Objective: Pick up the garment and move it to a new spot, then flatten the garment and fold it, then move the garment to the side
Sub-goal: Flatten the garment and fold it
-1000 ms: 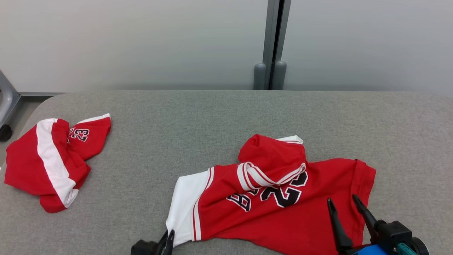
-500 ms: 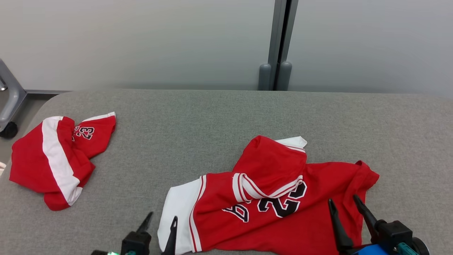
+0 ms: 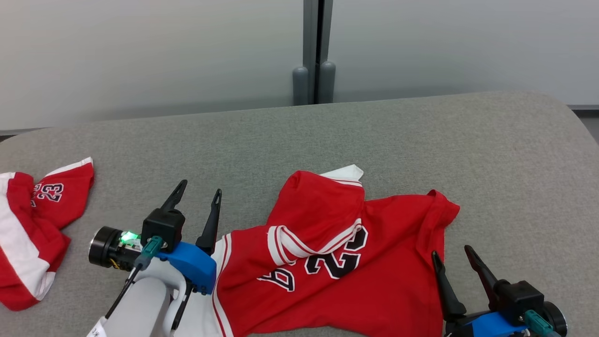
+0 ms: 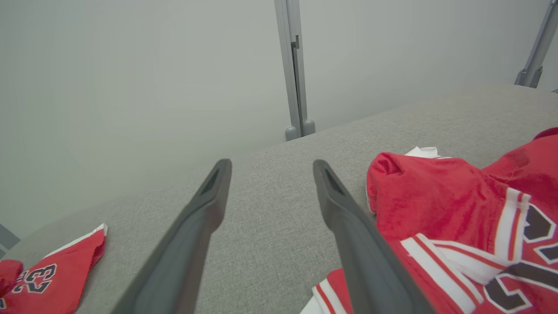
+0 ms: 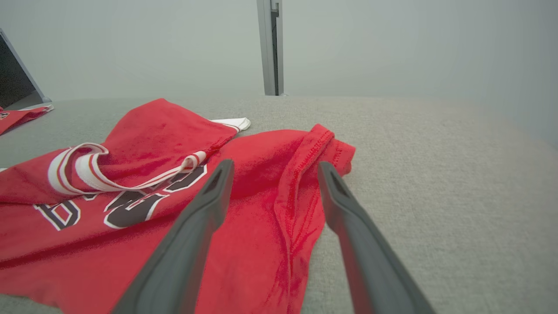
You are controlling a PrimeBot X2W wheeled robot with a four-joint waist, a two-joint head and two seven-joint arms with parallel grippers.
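Since both pincers stand wide and empty, left gripper [image 3: 200,187] at lower left and right gripper [image 3: 451,252] at lower right, I'd flatten the red jersey [image 3: 346,281], rumpled at lower centre: pinch its folded-over flap [image 3: 323,206] low and draw it out slowly.

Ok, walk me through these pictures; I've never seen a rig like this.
This is a wheeled robot with two arms. Each arm ends in an end effector, a claw of two long dark fingers. The wide picture comes from a camera on its head, looking down at a grey padded table. The other two come from wrist cameras, each looking along that arm's own fingers. In the head view the left end effector is lower left, the right end effector lower right. A crumpled red jersey spreads between them; a second red garment lies far left. Both end effectors are open and hold nothing.
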